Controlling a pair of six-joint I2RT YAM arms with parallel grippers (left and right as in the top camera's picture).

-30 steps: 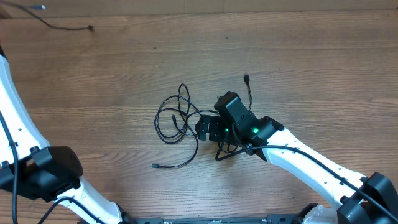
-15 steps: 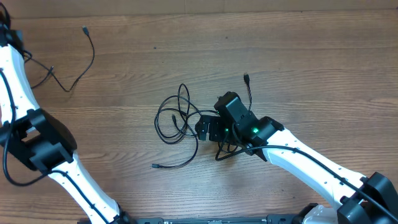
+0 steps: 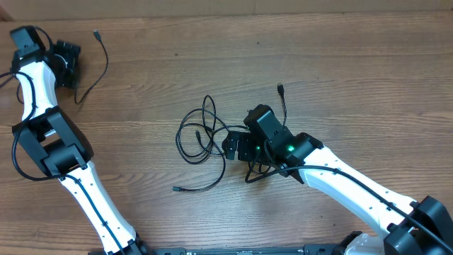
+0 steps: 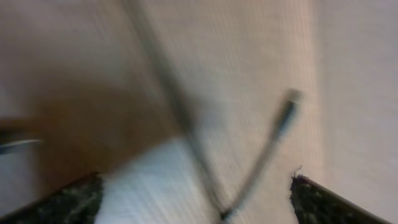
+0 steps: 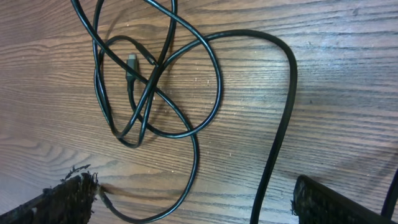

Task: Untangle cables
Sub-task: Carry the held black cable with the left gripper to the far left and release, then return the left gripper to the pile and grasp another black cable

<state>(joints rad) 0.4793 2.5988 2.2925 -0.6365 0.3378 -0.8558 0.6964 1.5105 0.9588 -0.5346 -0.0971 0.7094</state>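
Overhead: wide-spread right gripper (image 3: 237, 145) at the right edge of the cable tangle (image 3: 202, 134), clamping nothing; left gripper (image 3: 67, 62) far up-left of the tangle, beside a separate cable (image 3: 105, 65) on the table (image 3: 354, 71).
Left wrist: blurred; jaws far apart, that cable between them, unclamped.
Right wrist: jaws wide, tangle loops ahead, nothing gripped.

Black cables (image 3: 202, 134) lie looped mid-table; 1 separate cable (image 3: 106, 60) far left.
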